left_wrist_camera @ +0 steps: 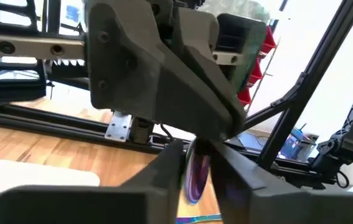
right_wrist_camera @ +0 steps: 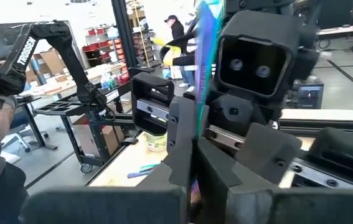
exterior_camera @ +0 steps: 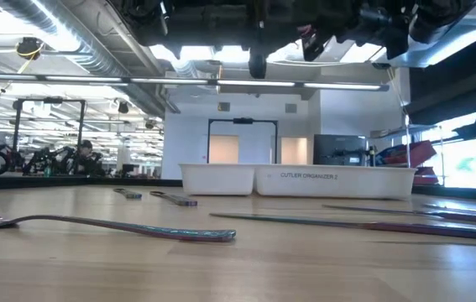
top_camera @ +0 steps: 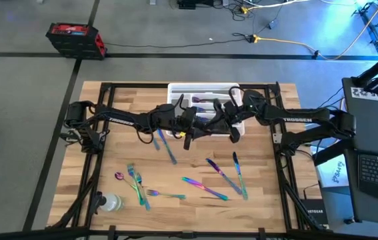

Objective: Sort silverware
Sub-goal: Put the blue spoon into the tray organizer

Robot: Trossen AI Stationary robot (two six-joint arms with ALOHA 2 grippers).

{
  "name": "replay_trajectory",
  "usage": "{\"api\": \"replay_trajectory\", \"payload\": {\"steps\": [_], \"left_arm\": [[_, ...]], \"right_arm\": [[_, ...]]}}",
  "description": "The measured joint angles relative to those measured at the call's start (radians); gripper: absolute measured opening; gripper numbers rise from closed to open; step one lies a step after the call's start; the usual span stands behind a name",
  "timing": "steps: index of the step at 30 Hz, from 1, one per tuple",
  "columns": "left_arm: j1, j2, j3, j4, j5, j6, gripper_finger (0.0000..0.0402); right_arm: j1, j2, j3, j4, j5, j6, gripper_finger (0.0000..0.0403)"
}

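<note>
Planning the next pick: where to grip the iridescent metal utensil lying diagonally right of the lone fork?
Probably mid-handle on the iridescent metal utensil, from straight above, closing across its narrow width: it lies flat, with bare wood beside it.

White lettering reading TROSSEN is showing on the left arm (top_camera: 119,121) and again on the right arm (top_camera: 295,120) in the high view. In the low view, the white tray (exterior_camera: 296,179) at the far side of the table is bearing grey print reading CUTLER ORGANIZER, its last characters too small to tell
</note>
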State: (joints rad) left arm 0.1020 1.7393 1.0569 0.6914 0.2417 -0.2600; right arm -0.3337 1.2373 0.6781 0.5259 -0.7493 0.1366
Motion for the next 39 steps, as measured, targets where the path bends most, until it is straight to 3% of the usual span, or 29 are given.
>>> {"api": "replay_trajectory", "payload": {"steps": [5,12,15,24,29,35,39], "left_arm": [[0.004,0.0,0.0,-0.003,-0.006,0.0,0.0007],[0.03,0.0,0.0,-0.002,-0.004,-0.036,0.0001],[0.045,-0.001,0.0,-0.001,0.003,-0.055,0.0001],[0.079,-0.001,0.004,-0.112,0.023,-0.074,0.0],[0.16,0.004,0.148,-0.496,0.07,0.081,0.0],[0.297,0.093,0.419,-0.945,0.065,0.348,0.0],[0.389,0.225,0.611,-1.156,0.061,0.44,0.0]], "right_arm": [[-0.002,0.0,0.0,-0.003,-0.008,0.015,0.0],[-0.01,-0.006,0.0,-0.007,-0.003,0.058,0.0008],[-0.039,-0.024,0.0,-0.022,0.003,0.061,0.0037],[-0.143,-0.103,0.0,-0.138,0.188,-0.043,0.0151],[-0.173,-0.169,0.0,-0.254,0.233,-0.124,0.0177],[-0.171,-0.296,0.0,-0.496,0.492,-0.255,0.0179],[-0.171,-0.355,0.0,-0.612,0.58,-0.258,0.0179]]}}
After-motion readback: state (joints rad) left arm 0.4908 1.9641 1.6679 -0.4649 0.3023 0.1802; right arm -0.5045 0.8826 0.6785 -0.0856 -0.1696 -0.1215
